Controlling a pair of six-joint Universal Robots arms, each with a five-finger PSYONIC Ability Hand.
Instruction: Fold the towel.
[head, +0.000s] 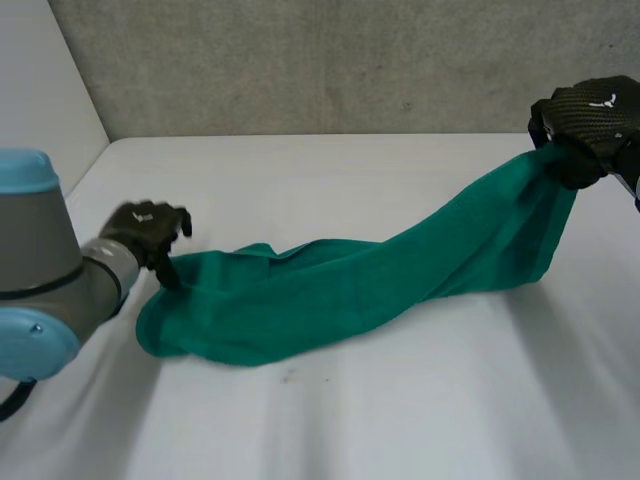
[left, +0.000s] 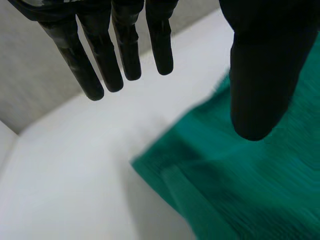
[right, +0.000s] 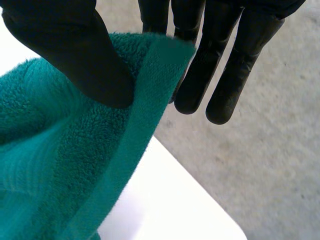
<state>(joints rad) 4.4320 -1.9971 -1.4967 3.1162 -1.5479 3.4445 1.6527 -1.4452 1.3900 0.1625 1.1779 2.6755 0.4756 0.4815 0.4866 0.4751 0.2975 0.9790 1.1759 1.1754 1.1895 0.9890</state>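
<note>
White table (head: 400, 420), grey wall (head: 300, 60) behind. Green towel (head: 330, 290) looks soft, limp and light, sagging from its left heap up to right hand (head: 585, 120), which pinches its hem far right. Left hand (head: 150, 228) has straight fingers over the left end, gripping nothing. Likely best taken by the corners.

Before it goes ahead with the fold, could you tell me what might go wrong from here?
The right hand pinches the towel only at its hem, raised off the table, so the cloth may slip out. The left hand is open at the other end, thumb over cloth, fingers over bare table; a pull could drag the towel. The towel lies bunched, so the fold may come out uneven.
</note>
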